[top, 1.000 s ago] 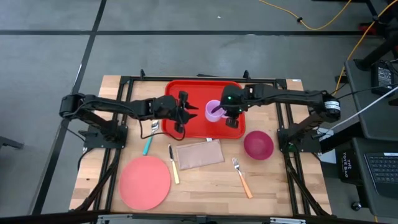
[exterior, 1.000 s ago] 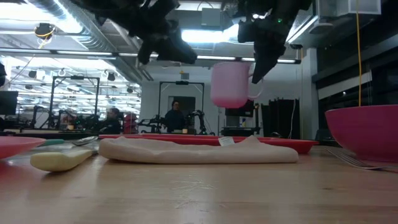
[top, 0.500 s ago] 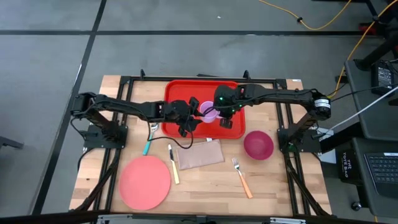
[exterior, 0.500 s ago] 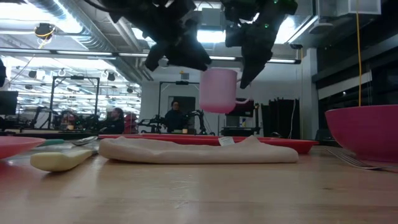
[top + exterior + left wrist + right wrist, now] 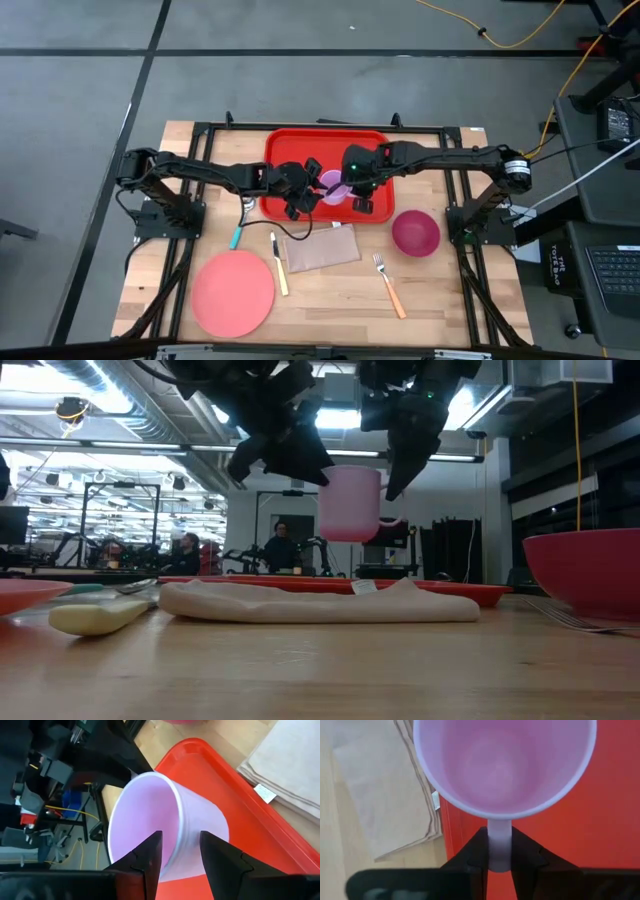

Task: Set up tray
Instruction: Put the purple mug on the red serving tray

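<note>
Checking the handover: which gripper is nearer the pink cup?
Right. The right gripper pinches the pink cup by its handle; the left gripper straddles its rim, open.

tray: the large flat bright red plastic tray [image 5: 300, 145] looks smooth with a soft sheen.
cup: the pale pink plastic handled cup [image 5: 504, 765] has a smooth, satin inside and rim.
counter: the pale wooden counter [image 5: 320, 665] shows fine grain and a matt, lightly scuffed top.
napkin: the beige cloth napkin [image 5: 320, 248] looks soft, matt and slightly creased.
bowl: the round magenta plastic bowl [image 5: 415, 232] is smooth, faintly glossy.
plate: the round salmon-pink plastic plate [image 5: 233, 292] is smooth and matt.
pincer fingers: the dark plastic fingers [image 5: 220, 862] look matt.
</note>
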